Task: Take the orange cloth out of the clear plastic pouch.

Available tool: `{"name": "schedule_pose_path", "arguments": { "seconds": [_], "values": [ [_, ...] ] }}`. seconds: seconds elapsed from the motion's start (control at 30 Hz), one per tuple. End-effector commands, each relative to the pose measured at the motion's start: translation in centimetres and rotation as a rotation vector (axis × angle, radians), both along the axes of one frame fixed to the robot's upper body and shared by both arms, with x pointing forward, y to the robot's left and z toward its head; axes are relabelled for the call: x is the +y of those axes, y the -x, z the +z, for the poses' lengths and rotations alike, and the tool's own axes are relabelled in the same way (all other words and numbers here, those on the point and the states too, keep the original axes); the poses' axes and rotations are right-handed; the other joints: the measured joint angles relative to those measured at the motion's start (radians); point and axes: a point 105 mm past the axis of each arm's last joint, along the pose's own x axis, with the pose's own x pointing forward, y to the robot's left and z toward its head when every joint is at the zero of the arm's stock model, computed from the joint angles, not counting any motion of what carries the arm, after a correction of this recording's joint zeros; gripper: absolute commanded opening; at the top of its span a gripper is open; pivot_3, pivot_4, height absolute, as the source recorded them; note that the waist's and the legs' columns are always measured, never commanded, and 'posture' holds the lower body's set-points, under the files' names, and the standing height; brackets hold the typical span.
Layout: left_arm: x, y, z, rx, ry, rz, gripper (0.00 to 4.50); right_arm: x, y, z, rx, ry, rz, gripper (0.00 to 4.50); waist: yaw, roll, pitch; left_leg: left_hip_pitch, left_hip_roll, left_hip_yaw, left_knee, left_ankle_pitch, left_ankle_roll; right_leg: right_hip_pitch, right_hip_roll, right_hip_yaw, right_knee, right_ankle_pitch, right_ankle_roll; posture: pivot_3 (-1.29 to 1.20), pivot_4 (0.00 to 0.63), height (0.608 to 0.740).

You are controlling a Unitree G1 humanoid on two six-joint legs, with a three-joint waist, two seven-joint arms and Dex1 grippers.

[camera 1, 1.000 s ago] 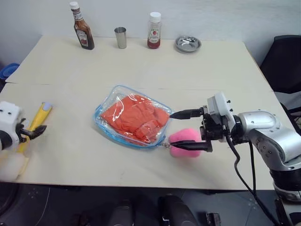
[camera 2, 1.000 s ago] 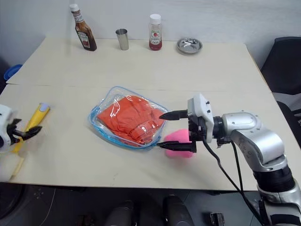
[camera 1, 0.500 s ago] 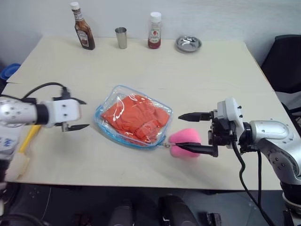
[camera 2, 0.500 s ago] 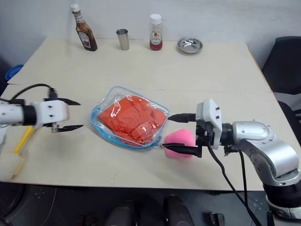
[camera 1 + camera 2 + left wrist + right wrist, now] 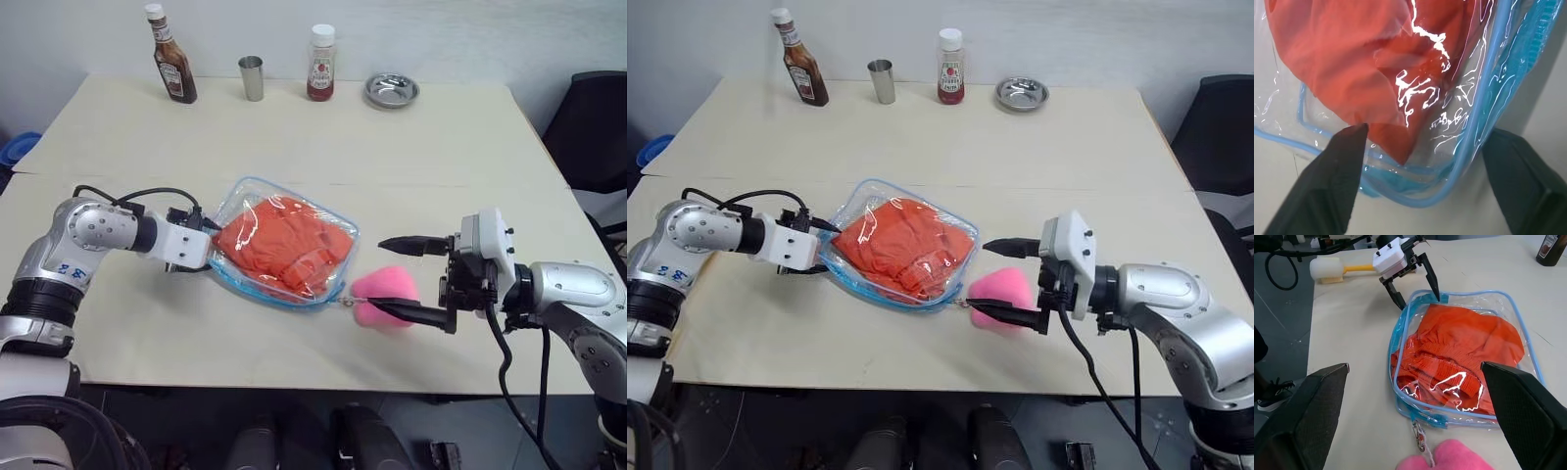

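The clear plastic pouch [image 5: 245, 196] lies flat in the middle of the table, with blue zipper trim and the orange cloth [image 5: 284, 240] crumpled inside it. My left gripper [image 5: 204, 245] is at the pouch's left corner, open, one finger on each side of that corner. The left wrist view shows the cloth [image 5: 1342, 54] behind glossy plastic [image 5: 1484, 73] between the two fingers. My right gripper [image 5: 382, 276] hovers open to the right of the pouch, holding nothing. A fluffy pink ball [image 5: 387, 292] lies by its lower finger, beside the zipper pull [image 5: 1418, 433].
Two sauce bottles [image 5: 172, 67] [image 5: 320, 64], a metal cup [image 5: 251, 78] and a metal dish [image 5: 391, 90] stand along the table's far edge. A yellow-handled sponge brush [image 5: 1337, 269] lies near the left edge. A black chair [image 5: 598, 127] stands past the right side.
My left arm has swung in from the table's left edge to the pouch's left corner, rolling its wrist, and its fingers have narrowed slightly. The right gripper has stayed open where it was.
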Motion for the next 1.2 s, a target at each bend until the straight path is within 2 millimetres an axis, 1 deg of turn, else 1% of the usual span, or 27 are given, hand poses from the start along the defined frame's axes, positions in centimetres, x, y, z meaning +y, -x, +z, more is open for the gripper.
{"name": "schedule_pose_path", "arguments": {
  "seconds": [0.03,0.13,0.2,0.23,0.27,0.3,0.33,0.43,0.53,0.6,0.67,0.73,0.83,0.9,1.0,1.07,1.13,1.2],
  "values": [
    [0.1,-0.1,0.7,-0.017,-0.002,-0.008,2.41,0.1,0.6,1.0,-0.047,0.004,0.008,4.50,0.000,0.000,0.000,0.000,0.000,0.000,0.000,0.000,0.000,0.000,0.000,0.000,0.000,0.000,0.000,0.00,0.150,0.740],
    [0.2,0.3,0.4,0.011,0.003,-0.004,1.51,0.0,0.5,1.0,-0.049,0.009,0.007,4.50,0.000,0.000,0.000,0.000,0.000,0.000,0.000,0.000,0.000,0.000,0.000,0.000,0.000,0.000,0.000,0.00,0.150,0.740],
    [0.5,1.0,-0.1,0.058,0.007,0.022,0.84,0.1,0.4,1.0,-0.049,0.010,0.008,4.50,0.000,0.000,0.000,0.000,0.000,0.000,0.000,0.000,0.000,0.000,0.000,0.000,0.000,0.000,0.000,0.00,0.150,0.740],
    [0.6,1.4,-0.4,0.088,0.009,0.041,0.64,0.1,0.4,1.0,-0.048,0.011,0.009,4.50,-0.004,0.000,0.000,0.000,0.000,0.000,0.000,0.000,0.000,0.000,0.000,0.000,0.000,0.000,0.000,0.00,0.150,0.740],
    [0.7,2.3,-0.8,0.134,0.023,0.069,0.42,0.1,0.4,1.1,-0.047,0.011,0.011,4.50,-0.008,0.000,0.000,0.000,0.000,0.000,0.000,0.000,0.000,0.000,0.000,0.000,0.001,0.000,0.000,0.00,0.150,0.740],
    [0.5,3.1,-1.0,0.167,0.047,0.092,0.10,0.1,0.4,1.0,-0.046,0.011,0.012,4.50,-0.011,0.000,0.000,0.000,0.001,0.000,0.000,0.000,0.000,0.000,0.000,0.000,0.002,0.000,0.000,0.00,0.150,0.740],
    [0.3,3.8,-1.1,0.195,0.077,0.130,0.05,0.1,0.4,1.0,-0.045,0.012,0.014,4.50,-0.014,0.000,0.000,0.000,0.001,0.000,0.000,0.000,0.000,0.000,0.001,0.000,0.002,0.000,0.000,0.00,0.150,0.740],
    [-1.0,5.9,-0.9,0.261,0.165,0.238,0.05,0.1,0.3,0.8,-0.033,0.018,0.021,4.50,-0.016,0.000,0.000,0.000,0.002,0.000,-0.001,0.000,-0.001,0.000,0.001,0.000,0.002,0.000,0.000,0.00,0.150,0.740],
    [-2.1,8.2,-1.4,0.304,0.158,0.303,0.05,0.0,0.3,0.6,-0.028,0.022,0.026,4.50,-0.013,0.000,0.000,0.001,0.001,-0.001,-0.001,0.000,0.000,0.002,0.001,0.000,0.001,0.000,0.000,0.00,0.150,0.740],
    [-2.3,9.2,-2.0,0.309,0.146,0.355,0.05,0.0,0.1,0.6,-0.027,0.022,0.026,4.50,-0.008,0.000,0.000,0.001,0.001,-0.001,-0.001,0.000,0.000,0.002,0.001,0.000,0.000,0.000,0.000,0.00,0.150,0.740],
    [-1.9,9.2,-2.6,0.264,0.129,0.428,0.05,0.0,0.0,0.5,-0.023,0.023,0.027,4.50,-0.005,0.000,0.000,0.001,0.001,-0.001,-0.001,-0.001,0.001,0.002,0.001,0.000,0.000,0.000,0.000,0.00,0.150,0.740],
    [-1.7,9.0,-3.1,0.242,0.159,0.489,0.05,-0.1,0.0,0.2,-0.017,0.038,0.029,4.50,-0.003,0.000,0.000,0.001,0.001,-0.001,-0.001,-0.003,0.004,0.002,0.001,0.001,-0.001,0.000,0.000,0.00,0.150,0.740],
    [-1.8,9.1,-3.7,0.244,0.194,0.510,0.05,-0.6,-0.2,-0.5,-0.015,0.073,0.021,4.50,-0.001,0.000,0.000,0.002,0.001,-0.001,-0.001,-0.003,0.005,0.002,0.002,0.001,-0.001,0.000,0.000,0.00,0.150,0.740],
    [-1.4,8.8,-4.1,0.214,0.199,0.536,0.05,-1.0,-0.4,-0.9,-0.016,0.095,0.004,4.50,-0.001,0.000,0.000,0.002,0.001,-0.001,-0.001,-0.003,0.005,0.003,0.002,0.001,-0.001,0.000,0.000,0.00,0.150,0.740],
    [-0.9,8.4,-4.6,0.201,0.242,0.571,0.66,-1.9,-1.0,-1.4,-0.017,0.121,-0.052,4.50,-0.001,0.000,0.000,0.003,0.001,-0.001,-0.001,-0.003,0.005,0.003,0.001,0.001,-0.001,0.000,0.000,0.00,0.150,0.740],
    [-0.9,8.5,-4.8,0.216,0.268,0.576,1.22,-2.8,-1.5,-1.8,-0.008,0.122,-0.113,4.50,0.000,0.000,0.000,0.003,0.001,-0.001,-0.001,-0.003,0.005,0.003,0.001,0.001,0.000,0.000,0.000,0.00,0.150,0.740],
    [-1.1,8.4,-4.5,0.218,0.338,0.593,1.82,-3.9,-1.9,-2.0,0.013,0.084,-0.213,4.50,0.000,0.000,0.000,0.004,0.001,-0.001,-0.001,-0.003,0.005,0.004,0.002,0.001,0.000,0.000,0.000,0.00,0.150,0.740],
    [-1.5,8.6,-3.8,0.243,0.432,0.594,2.39,-5.0,-2.2,-2.2,0.042,0.041,-0.313,4.50,0.001,0.000,0.000,0.004,0.001,-0.001,-0.001,-0.003,0.005,0.004,0.001,0.001,0.000,0.000,0.000,0.00,0.150,0.740]
  ]
}}
